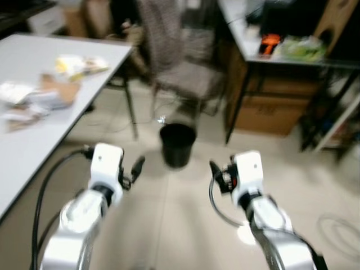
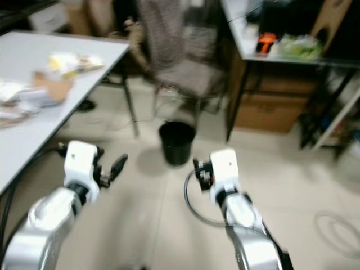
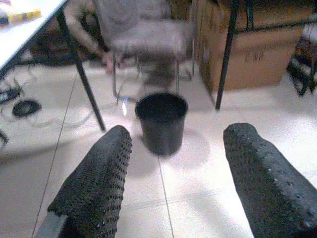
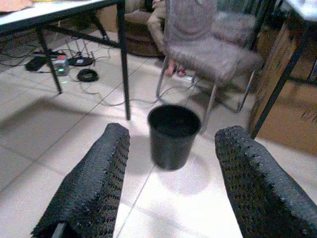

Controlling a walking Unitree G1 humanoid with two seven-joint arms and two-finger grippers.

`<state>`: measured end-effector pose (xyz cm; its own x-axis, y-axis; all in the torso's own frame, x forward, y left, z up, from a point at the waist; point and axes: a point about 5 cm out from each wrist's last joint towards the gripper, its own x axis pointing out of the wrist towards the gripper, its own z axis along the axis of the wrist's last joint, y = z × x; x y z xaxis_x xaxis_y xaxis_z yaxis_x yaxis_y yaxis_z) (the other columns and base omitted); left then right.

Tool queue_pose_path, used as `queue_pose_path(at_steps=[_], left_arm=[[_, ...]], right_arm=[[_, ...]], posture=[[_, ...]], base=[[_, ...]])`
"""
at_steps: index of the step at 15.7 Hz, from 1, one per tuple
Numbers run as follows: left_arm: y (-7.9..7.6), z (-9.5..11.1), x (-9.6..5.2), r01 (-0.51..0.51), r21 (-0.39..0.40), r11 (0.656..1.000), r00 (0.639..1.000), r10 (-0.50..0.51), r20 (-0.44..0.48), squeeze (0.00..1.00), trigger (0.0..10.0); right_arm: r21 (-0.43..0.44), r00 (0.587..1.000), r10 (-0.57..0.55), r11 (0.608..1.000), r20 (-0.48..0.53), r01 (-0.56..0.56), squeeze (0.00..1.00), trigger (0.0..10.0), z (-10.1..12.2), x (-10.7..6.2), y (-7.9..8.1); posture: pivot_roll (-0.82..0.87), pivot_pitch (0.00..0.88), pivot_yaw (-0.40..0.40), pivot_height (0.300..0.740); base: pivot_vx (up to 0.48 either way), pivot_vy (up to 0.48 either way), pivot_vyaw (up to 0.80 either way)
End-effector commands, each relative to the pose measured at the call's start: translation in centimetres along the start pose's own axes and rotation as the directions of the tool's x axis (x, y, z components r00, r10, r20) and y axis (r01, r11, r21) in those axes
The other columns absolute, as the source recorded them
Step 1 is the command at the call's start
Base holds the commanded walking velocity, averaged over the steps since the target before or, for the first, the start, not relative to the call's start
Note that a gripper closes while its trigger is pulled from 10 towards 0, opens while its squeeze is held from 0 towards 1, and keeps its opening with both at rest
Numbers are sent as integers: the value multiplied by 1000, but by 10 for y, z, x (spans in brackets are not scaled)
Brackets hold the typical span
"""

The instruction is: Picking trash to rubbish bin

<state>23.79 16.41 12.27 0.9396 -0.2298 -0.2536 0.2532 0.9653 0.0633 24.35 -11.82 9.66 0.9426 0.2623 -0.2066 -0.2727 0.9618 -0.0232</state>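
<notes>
Floor: pale glossy tile (image 1: 169,214) across the lower and centre frame of the head views, with loose cables trailing on it near the table legs. A white table (image 1: 34,135) occupies the upper left of the frame. On it lies a scatter of trash (image 1: 42,95): crumpled white paper, a brown cardboard piece and a yellow-and-white wrapper. A grey fabric chair (image 1: 185,73) stands at upper centre. A dark-framed desk (image 1: 281,56) fills the upper right, carrying an orange object (image 1: 270,42) and a green-white bag (image 1: 301,48), with a cardboard box (image 1: 270,109) beneath it.

The black rubbish bin (image 1: 178,145) stands upright on the tile at centre frame, just in front of the chair and between the table leg and the desk leg. Its mouth is open; the interior reads as plain dark and any contents cannot be made out.

Limits: the head views are motion-blurred, so the items on the table and desk cannot be identified more closely. A person's bare feet show behind the chair in the wrist views, the rest cut off.

Left gripper (image 3: 176,183): raised above the floor at lower left of centre, fingers (image 3: 94,188) spread wide apart, holding and touching nothing, the bin framed between them.

Right gripper (image 4: 171,183): raised at lower right of centre, fingers (image 4: 262,188) likewise wide apart, empty, with the bin well ahead.
</notes>
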Motion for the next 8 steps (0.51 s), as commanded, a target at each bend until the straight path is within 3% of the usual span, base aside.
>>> queue_pose_path(at_steps=[1,8], left_arm=[[2,4,-1,-8,9,1000,1000,8,13,0,10000],[9,-1,-11,-63,-1,998,998,63,18,0,10000]], right_arm=[[3,999,-37,999,21,37,0,10000,2,0,-6],[23,998,-29,999,58,28,0,10000,2,2,-5]], posture=[[6,0,-9,740],[18,1,-24,740]], base=[[-304,0,0],[-307,0,0]])
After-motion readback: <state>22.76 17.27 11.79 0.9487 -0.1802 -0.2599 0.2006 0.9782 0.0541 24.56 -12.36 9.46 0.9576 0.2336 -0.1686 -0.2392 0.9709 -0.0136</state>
